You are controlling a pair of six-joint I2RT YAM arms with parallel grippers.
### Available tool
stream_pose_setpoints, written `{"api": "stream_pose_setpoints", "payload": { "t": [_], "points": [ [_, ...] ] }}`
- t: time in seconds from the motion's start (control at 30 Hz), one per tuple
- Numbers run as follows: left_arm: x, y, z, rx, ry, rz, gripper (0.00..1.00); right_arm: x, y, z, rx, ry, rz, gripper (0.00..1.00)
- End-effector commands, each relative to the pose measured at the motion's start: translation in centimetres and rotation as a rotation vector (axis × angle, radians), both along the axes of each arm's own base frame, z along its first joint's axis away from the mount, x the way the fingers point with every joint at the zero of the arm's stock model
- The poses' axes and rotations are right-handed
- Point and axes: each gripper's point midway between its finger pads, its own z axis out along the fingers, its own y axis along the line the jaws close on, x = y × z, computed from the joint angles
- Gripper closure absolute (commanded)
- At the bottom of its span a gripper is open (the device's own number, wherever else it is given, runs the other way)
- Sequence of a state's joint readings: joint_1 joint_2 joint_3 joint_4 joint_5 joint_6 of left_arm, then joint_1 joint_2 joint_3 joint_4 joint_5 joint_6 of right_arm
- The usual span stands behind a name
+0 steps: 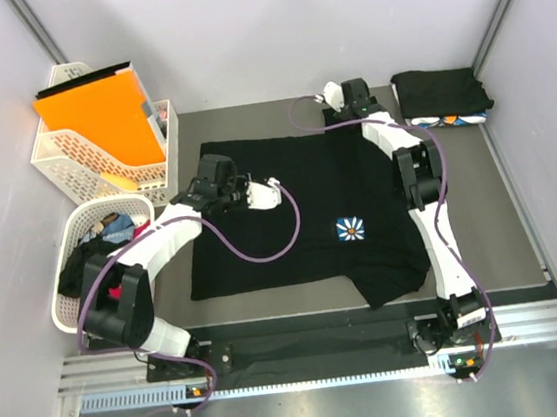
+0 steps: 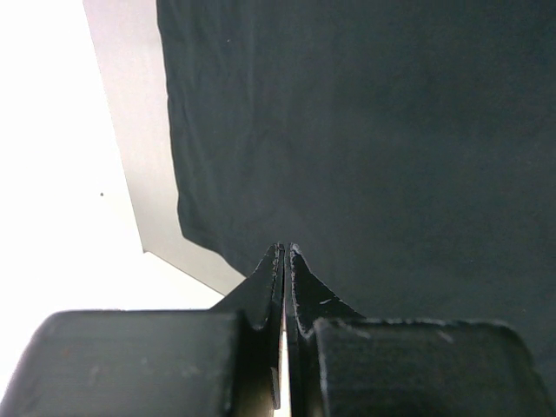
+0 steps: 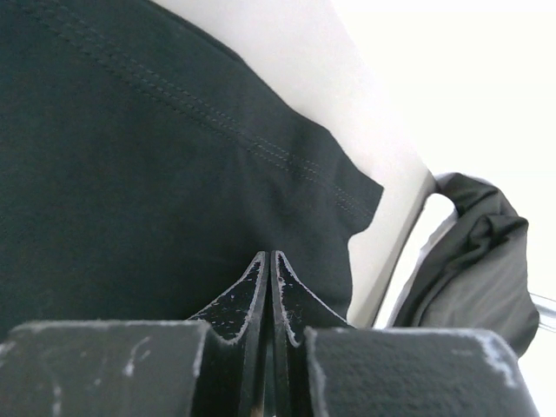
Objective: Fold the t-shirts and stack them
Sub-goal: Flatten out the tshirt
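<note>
Black cloth t-shirt (image 1: 300,216), spread flat

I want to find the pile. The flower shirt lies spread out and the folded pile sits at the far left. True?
No, the folded pile sits at the far right, the top view shows. The flower shirt does lie spread out.

Black flower-print t-shirt (image 1: 304,165) flat on the table (image 1: 494,204), folded stack (image 1: 442,94) at the far right corner
</note>
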State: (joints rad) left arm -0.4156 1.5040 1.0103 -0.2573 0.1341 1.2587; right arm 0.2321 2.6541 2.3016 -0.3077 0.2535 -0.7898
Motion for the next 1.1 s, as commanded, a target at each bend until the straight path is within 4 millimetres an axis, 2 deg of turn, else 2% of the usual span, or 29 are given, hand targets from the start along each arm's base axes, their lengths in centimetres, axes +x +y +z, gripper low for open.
{"api": "stream_pose_setpoints", "payload": {
  "t": [0.0, 0.07, 0.13, 0.17, 0.2, 0.27, 0.37, 0.47, 0.53, 0.57, 0.67, 0.7, 0.73, 0.77, 0.83, 0.93, 1.07],
  "points": [
    [-0.8, -0.8, 1.3, -0.037, -0.018, -0.027, 1.0, 1.0, -1.6, 5.5, 0.006, -0.137, -0.058, 0.95],
    [-1.0, -1.1, 1.4, -0.045, -0.018, -0.033, 1.0, 1.1, -1.8, 9.0, 0.035, -0.218, -0.092, 0.89],
    [-1.2, -1.3, 1.2, -0.049, -0.015, -0.032, 1.0, 1.1, -1.9, 10.4, 0.056, -0.259, -0.112, 0.89],
    [-1.3, -1.4, 1.1, -0.048, -0.014, -0.034, 1.0, 0.8, -2.5, 12.4, 0.052, -0.303, -0.144, 0.89],
    [-1.4, -1.4, 1.3, -0.052, -0.016, -0.034, 1.0, 0.4, -3.0, 12.2, 0.045, -0.311, -0.165, 0.88],
    [-1.5, -1.5, 1.3, -0.057, -0.02, -0.033, 1.0, 0.0, -4.0, 14.4, 0.039, -0.379, -0.227, 0.88],
    [-1.8, -1.6, 1.2, -0.06, -0.013, -0.032, 1.0, -0.6, -5.1, 15.8, 0.044, -0.447, -0.3, 0.89],
    [-2.1, -1.6, 1.2, -0.058, -0.015, -0.028, 1.0, -0.8, -5.2, 14.7, 0.05, -0.405, -0.301, 0.91],
    [-2.2, -1.8, 1.5, -0.059, -0.025, -0.031, 1.0, -1.6, -5.0, 12.3, 0.049, -0.288, -0.288, 0.97],
    [-2.3, -1.7, 1.5, -0.057, -0.024, -0.028, 1.0, -1.5, -3.9, 12.2, 0.095, -0.248, -0.237, 0.98],
    [-2.4, -1.5, 1.8, -0.057, -0.032, -0.018, 1.0, -4.0, -3.0, 8.4, 0.142, -0.061, -0.216, 1.0],
    [-2.5, -1.4, 1.8, -0.056, -0.031, -0.015, 1.0, -4.9, -3.0, 7.6, 0.143, -0.023, -0.214, 1.0],
    [-2.8, -1.3, 1.8, -0.058, -0.031, -0.016, 1.0, -5.3, -3.2, 8.3, 0.149, -0.028, -0.217, 1.0],
    [-2.9, -1.2, 1.8, -0.06, -0.031, -0.012, 1.0, -6.3, -3.4, 6.8, 0.147, 0.009, -0.216, 1.0],
    [-3.2, -1.2, 1.7, -0.061, -0.03, -0.009, 1.0, -6.6, -3.6, 7.6, 0.156, -0.016, -0.218, 1.0],
    [-3.6, -1.2, 1.7, -0.061, -0.029, -0.008, 1.0, -6.6, -4.5, 7.3, 0.154, -0.011, -0.23, 1.0],
    [-3.9, -1.5, 1.8, -0.064, -0.03, -0.008, 1.0, -5.6, -5.3, 8.4, 0.175, -0.045, -0.245, 1.0]
  ]
}}
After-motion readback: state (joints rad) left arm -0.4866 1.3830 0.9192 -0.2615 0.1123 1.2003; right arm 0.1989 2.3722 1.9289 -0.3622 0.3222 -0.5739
